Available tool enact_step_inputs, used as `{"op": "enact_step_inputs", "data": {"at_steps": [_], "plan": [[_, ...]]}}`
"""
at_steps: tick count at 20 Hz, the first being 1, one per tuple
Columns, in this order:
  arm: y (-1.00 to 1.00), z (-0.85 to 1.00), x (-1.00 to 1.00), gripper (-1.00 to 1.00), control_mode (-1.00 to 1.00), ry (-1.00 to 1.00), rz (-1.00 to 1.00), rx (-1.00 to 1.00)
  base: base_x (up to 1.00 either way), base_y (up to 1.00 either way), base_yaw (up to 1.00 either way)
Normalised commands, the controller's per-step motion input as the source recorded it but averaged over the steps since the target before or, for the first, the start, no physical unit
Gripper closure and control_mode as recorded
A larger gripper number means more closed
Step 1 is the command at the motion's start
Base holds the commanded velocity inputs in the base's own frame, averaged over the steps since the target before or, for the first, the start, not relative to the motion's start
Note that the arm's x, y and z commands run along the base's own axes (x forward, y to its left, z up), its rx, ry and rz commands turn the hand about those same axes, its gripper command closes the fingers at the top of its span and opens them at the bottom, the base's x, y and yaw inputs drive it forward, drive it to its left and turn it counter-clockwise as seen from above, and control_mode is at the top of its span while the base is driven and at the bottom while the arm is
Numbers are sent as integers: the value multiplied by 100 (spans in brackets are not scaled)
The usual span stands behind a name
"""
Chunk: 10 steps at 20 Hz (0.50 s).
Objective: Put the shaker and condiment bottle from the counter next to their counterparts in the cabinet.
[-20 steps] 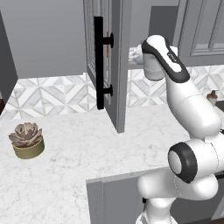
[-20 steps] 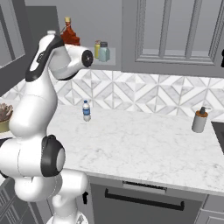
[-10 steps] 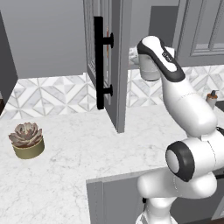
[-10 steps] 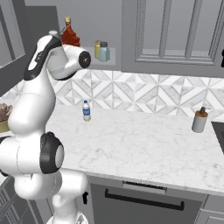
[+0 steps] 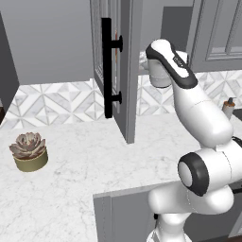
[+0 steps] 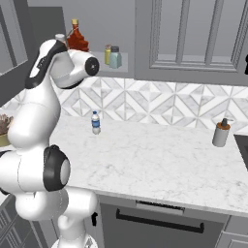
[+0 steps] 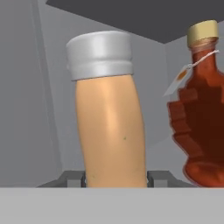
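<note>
gripper (image 7: pixel 114 180): clenched on tan jar (image 7: pixel 111 131) with silver cap
red bottle (image 7: pixel 202 109): at 3 o'clock of jar

1. We see a white counter (image 6: pixel 160 160) with faint grey veins.
2. We see a grey cabinet door (image 5: pixel 127 56) with a black bar handle (image 5: pixel 108 66).
3. We see a peach-tan bottle (image 7: pixel 111 135) with a silver-grey cap.
4. We see a dark red bottle (image 7: pixel 203 113) with a gold cap.
</note>
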Motion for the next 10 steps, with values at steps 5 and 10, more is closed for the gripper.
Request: {"op": "enact_step_inputs", "data": {"at_steps": [5, 10], "plan": [[0, 0, 0, 100, -100, -1, -4, 0, 0, 0, 0], [0, 0, 0, 100, -100, 0, -4, 0, 0, 0, 0]]}}
